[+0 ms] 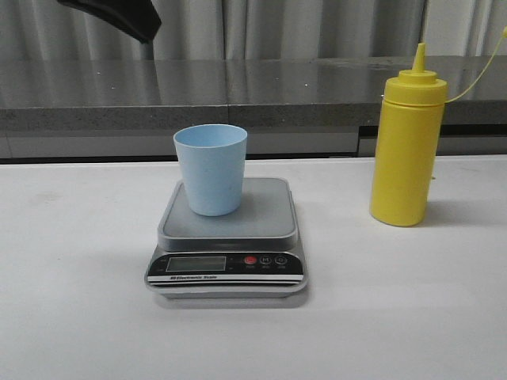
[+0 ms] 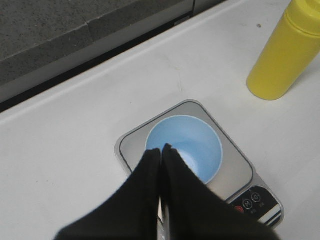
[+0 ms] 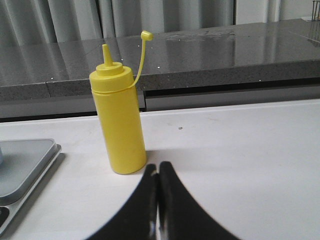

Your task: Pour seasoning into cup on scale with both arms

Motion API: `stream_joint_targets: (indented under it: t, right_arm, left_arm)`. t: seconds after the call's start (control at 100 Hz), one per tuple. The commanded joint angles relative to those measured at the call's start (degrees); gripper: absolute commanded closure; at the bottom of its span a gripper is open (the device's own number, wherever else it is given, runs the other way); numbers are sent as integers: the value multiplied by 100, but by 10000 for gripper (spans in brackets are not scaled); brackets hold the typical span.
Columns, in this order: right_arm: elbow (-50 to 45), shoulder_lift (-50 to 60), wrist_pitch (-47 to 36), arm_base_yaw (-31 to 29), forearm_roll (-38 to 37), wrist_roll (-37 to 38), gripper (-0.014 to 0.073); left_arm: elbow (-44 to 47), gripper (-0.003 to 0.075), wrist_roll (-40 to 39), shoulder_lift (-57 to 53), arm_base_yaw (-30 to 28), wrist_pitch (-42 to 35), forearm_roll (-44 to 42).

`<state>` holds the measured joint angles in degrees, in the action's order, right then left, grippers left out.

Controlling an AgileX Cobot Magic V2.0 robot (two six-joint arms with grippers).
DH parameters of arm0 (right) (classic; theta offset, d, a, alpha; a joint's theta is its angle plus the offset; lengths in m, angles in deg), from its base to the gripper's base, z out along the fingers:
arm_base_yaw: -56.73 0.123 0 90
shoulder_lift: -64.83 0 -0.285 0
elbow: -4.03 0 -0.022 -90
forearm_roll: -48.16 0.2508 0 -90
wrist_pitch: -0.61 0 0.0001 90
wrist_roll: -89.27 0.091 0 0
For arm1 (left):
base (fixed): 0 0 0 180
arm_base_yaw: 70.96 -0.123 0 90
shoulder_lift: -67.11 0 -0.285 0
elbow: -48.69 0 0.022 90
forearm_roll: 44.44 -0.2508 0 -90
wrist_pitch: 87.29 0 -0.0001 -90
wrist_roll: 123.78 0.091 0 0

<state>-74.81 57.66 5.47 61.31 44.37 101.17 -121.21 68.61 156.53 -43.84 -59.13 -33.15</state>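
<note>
The light blue cup (image 1: 211, 169) stands upright on the steel platform of the scale (image 1: 227, 237) at the table's middle; it looks empty (image 2: 184, 147). The yellow seasoning bottle (image 1: 407, 150) stands to the right of the scale, nozzle uncapped, cap strand hanging off to the side. My left gripper (image 2: 161, 148) is shut and empty, held high, up and to the left of the cup. A part of the left arm (image 1: 119, 17) shows at the top left of the front view. My right gripper (image 3: 157, 165) is shut and empty, well short of the bottle (image 3: 118, 122).
A white table (image 1: 79, 317) carries everything. Behind it runs a dark grey stone ledge (image 1: 238, 87) with curtains above. The scale's front panel has an LCD and a red button (image 1: 250, 260). Its corner (image 3: 25, 160) shows in the right wrist view.
</note>
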Motion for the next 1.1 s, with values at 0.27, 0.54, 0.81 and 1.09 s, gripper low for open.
stream_joint_targets:
  t: [0.27,0.54,0.81,1.09]
  right_arm:
    - [105,121,-443,-17,-34,-5,653]
    - [105,121,-443,-17,-34,-5,653]
    - [105,121,-443,-17,-34,-5,653]
    - [105,121,-444,-17,-50,-11,653]
  left_arm:
    - [1011,741,-91,-1414,32,-1068,234]
    - [2261,741,-91,-2571,32,-1753,263]
    - [3595,741,-91,-3897,32,-2049,460]
    - [4670,741,-91,-5339,32,-2111,486]
